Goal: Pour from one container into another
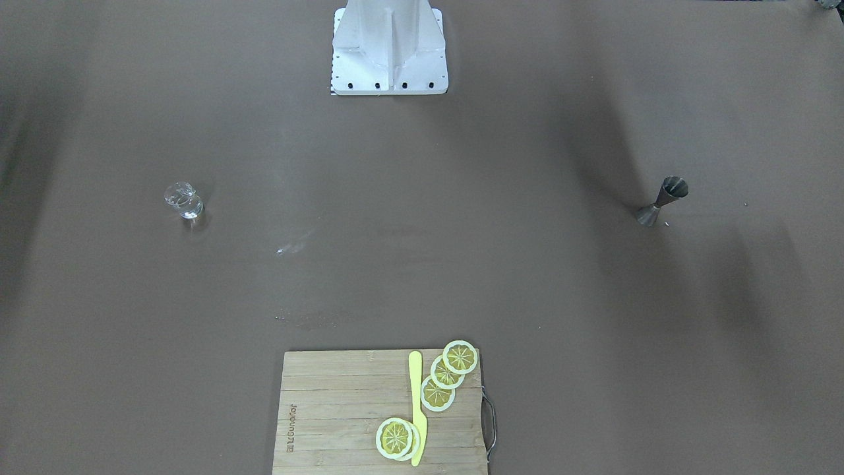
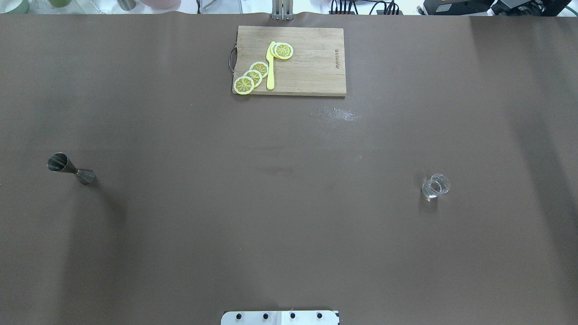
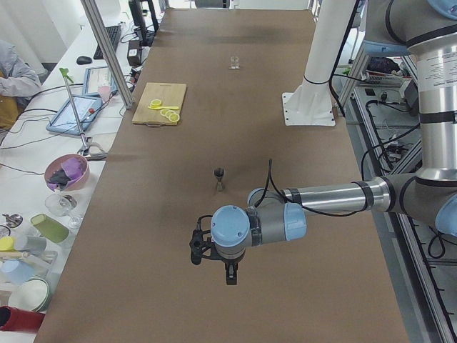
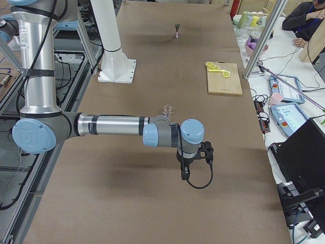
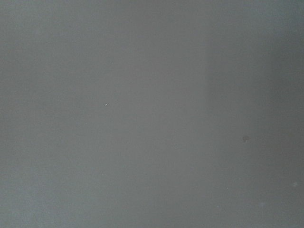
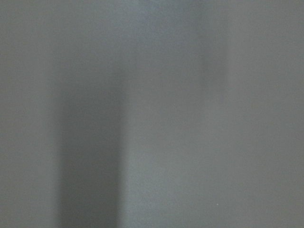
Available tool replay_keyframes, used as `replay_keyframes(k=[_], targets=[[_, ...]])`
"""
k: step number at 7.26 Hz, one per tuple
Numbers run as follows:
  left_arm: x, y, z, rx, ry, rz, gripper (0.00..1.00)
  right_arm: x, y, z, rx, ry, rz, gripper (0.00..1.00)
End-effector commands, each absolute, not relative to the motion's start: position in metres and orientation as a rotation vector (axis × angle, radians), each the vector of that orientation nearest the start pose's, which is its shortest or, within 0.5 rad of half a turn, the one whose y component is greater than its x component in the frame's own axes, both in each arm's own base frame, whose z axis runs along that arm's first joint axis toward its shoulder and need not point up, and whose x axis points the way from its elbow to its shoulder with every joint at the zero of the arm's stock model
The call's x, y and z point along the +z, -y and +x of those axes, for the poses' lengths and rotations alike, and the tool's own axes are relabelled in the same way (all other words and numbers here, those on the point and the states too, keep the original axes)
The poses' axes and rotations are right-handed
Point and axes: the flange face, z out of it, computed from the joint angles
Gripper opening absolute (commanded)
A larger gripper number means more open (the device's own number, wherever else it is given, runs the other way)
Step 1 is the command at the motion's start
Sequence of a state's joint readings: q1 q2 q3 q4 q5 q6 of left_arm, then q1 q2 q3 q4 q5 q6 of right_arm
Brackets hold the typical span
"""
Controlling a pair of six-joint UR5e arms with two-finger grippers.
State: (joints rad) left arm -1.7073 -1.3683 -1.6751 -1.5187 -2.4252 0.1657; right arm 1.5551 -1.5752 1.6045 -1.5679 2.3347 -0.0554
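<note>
1. Overhead exterior view puts the jigger (image 2: 70,168) on the robot's left side of the brown table (image 2: 289,234), standing alone, with nothing touching it.
2. The jigger is dull grey metal and hourglass-shaped, two cones joined at a narrow waist. It stands upright on one cone with the other cone's open mouth facing up. What it holds cannot be made out.
3. The glass (image 2: 435,186) stands on the robot's right side, roughly level with the jigger and well apart from it. It is small, clear and colourless with a thick base, upright with its mouth up.
4. The left gripper (image 3: 230,274) points down over bare table, apart from the jigger. It shows only in the side view, so how far its fingers are parted cannot be told.
5. The right gripper (image 4: 185,173) also points down over bare table, near the glass but clear of it. Its opening cannot be told either.
6. Both wrist views show only a blurred grey surface.
7. A wooden cutting board (image 2: 311,63) lies at the far middle edge, carrying lemon slices (image 2: 253,76) and a yellow knife (image 2: 270,67).
</note>
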Motion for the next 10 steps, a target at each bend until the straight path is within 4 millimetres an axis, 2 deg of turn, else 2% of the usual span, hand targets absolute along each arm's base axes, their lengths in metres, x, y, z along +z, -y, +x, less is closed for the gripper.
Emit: replay_keyframes(k=[1, 2, 4, 5, 6, 8, 10], targets=[[0.697, 0.382, -0.111, -0.037, -0.864, -0.011, 0.98, 0.619, 0.511, 0.037, -0.182, 0.793, 0.208, 1.0], [0.697, 0.382, -0.111, -0.037, -0.864, -0.011, 0.98, 0.607, 0.517, 0.015, -0.269, 0.786, 0.307, 1.0], [0.697, 0.381, -0.111, -0.038, -0.864, -0.013, 0.98, 0.593, 0.517, 0.01, -0.292, 0.814, 0.34, 1.0], [0.697, 0.382, -0.111, -0.037, -0.864, -0.011, 0.98, 0.58, 0.524, 0.008, -0.321, 0.82, 0.394, 1.0], [0.697, 0.381, -0.111, -0.038, -0.864, -0.013, 0.98, 0.578, 0.524, -0.013, -0.397, 0.858, 0.458, 1.0], [0.697, 0.382, -0.111, -0.037, -0.864, -0.011, 0.98, 0.561, 0.526, -0.023, -0.445, 0.87, 0.522, 1.0], [0.697, 0.382, -0.111, -0.037, -0.864, -0.011, 0.98, 0.541, 0.522, -0.048, -0.562, 0.902, 0.647, 1.0]])
